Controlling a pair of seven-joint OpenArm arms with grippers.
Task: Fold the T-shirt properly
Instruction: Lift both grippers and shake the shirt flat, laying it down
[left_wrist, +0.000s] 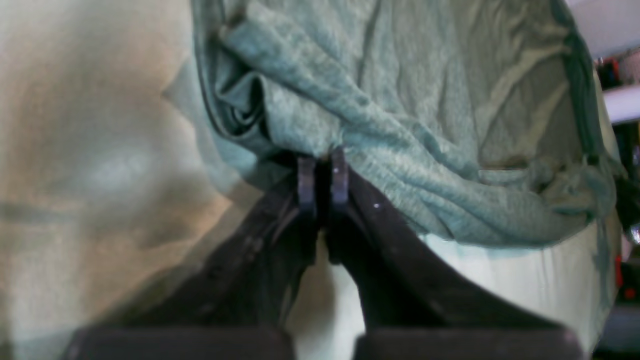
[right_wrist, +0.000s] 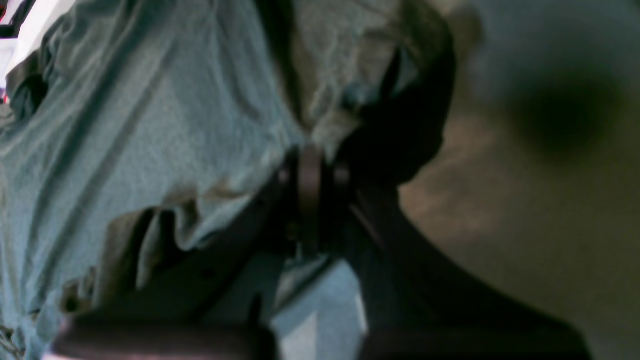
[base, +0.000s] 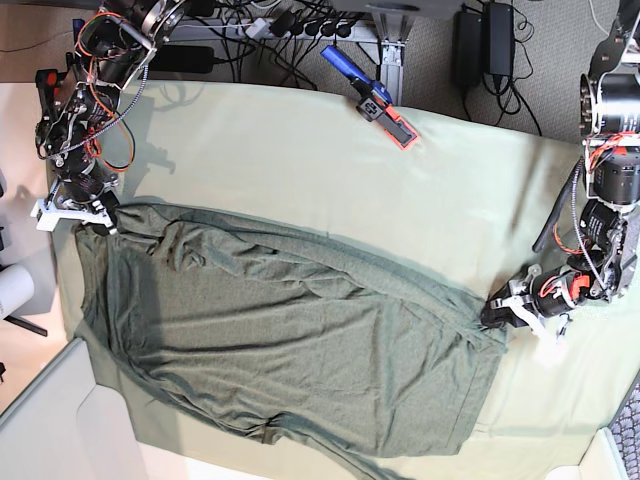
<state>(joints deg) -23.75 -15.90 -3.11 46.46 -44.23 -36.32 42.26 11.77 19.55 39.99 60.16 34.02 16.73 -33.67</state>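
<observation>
Shirt: one T-shirt (base: 290, 350), dark grey-green, wrinkled, spread across the table cloth (base: 300, 170)
Grippers: two
Left gripper (left_wrist: 323, 167): jaws pinched on the shirt's edge
Right gripper (right_wrist: 310, 175): jaws clamped on another shirt edge
Tool: one, blue-handled (base: 372, 98), near the far edge

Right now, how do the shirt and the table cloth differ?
The shirt is dark heathered grey-green; the cloth is pale mint. The shirt is rumpled with folds; the cloth lies fairly smooth. The shirt lies on the cloth, which extends well beyond it. Both are green fabric.
</observation>
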